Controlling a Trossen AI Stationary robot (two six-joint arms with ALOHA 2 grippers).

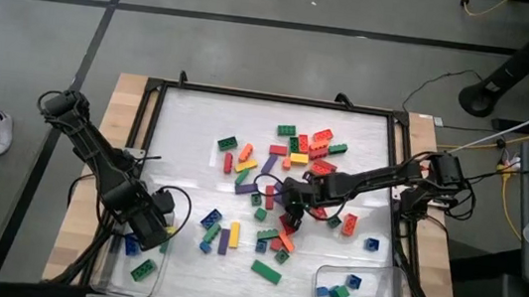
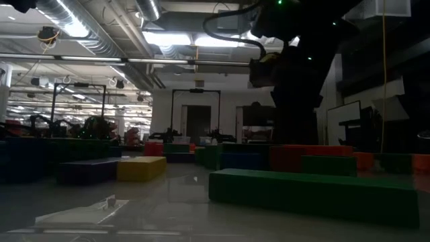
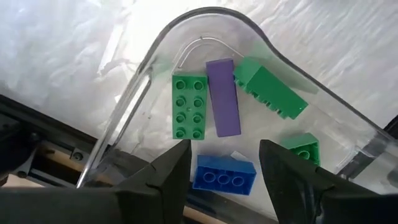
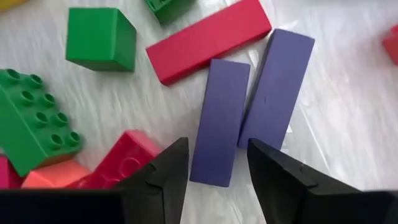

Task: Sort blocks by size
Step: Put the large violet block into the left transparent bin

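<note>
**Studded bricks on a glossy white tabletop**

The blocks (image 1: 285, 186) lie scattered mid-table. The left gripper (image 3: 221, 168) hangs spread and empty over a clear curved tray (image 3: 155, 43) of long bricks. The right gripper (image 4: 217, 165) stands parted, empty, above a smooth purple brick (image 4: 219, 121).

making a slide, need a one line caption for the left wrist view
Left gripper, open, hangs over the clear tray holding long green, purple and blue blocks.

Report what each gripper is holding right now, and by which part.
Nothing is held. The left gripper hangs open over the tray of long blocks; the right gripper stands open above a purple block.
</note>
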